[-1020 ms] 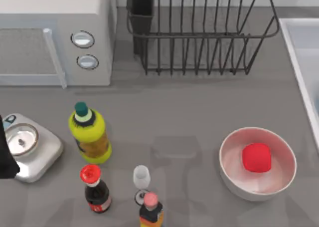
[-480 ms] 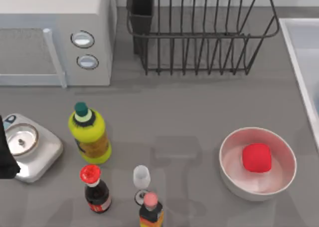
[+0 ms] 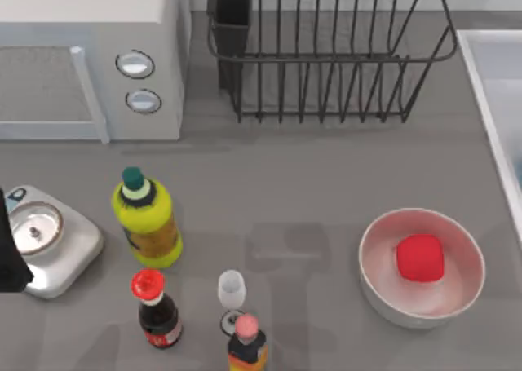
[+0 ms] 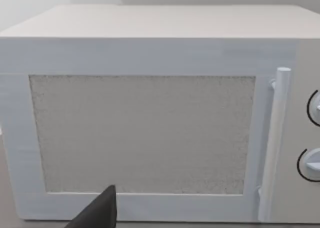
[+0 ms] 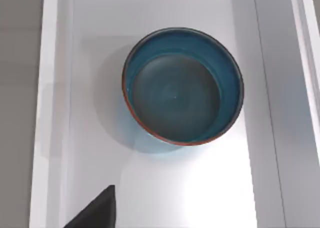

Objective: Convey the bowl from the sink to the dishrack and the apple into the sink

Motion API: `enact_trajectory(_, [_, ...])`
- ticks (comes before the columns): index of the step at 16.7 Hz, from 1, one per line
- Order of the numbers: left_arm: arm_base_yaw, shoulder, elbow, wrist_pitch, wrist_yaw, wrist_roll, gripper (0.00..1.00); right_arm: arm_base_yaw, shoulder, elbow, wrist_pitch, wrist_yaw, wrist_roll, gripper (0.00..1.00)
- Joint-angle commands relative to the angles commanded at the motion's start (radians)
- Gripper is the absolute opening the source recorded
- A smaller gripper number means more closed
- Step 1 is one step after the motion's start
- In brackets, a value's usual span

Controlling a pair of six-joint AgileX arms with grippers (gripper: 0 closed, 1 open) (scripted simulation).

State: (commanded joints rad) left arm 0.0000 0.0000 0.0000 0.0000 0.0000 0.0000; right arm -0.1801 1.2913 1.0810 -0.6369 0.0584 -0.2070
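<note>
The teal-blue bowl (image 5: 182,85) with a reddish line at its rim sits upright and empty on the floor of the pale sink (image 5: 55,112). My right gripper (image 5: 95,213) hovers above the sink, apart from the bowl. In the top view the sink's rim (image 3: 481,69) runs along the right edge. The red apple (image 3: 420,257) lies inside a white bowl (image 3: 383,293) at the front right. The black wire dishrack (image 3: 326,53) stands empty at the back, its dark cup (image 3: 232,16) at the left corner. My left gripper (image 4: 97,213) faces the microwave; that arm (image 3: 10,249) is at the left edge.
A white microwave (image 3: 90,53) fills the back left. A metal kitchen scale (image 3: 49,240) sits at the left. A yellow bottle (image 3: 147,220), a red-capped dark bottle (image 3: 155,306), a small glass (image 3: 232,289) and another bottle (image 3: 246,342) stand at the front.
The faint shadow on the table in front of the dishrack has drifted slightly. The apple, both bowls and the bottles have not moved.
</note>
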Motion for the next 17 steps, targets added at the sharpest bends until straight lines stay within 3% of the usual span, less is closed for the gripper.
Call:
enact_trajectory(9, [0.000,0.000,0.000,0.000,0.000,0.000,1.00,-0.133,0.865,0.781,-0.429,-0.018,-0.115,1.00])
enact_trajectory(17, [0.000,0.000,0.000,0.000,0.000,0.000,1.00,-0.202,1.257,1.232,-0.605,-0.080,-0.152,1.00])
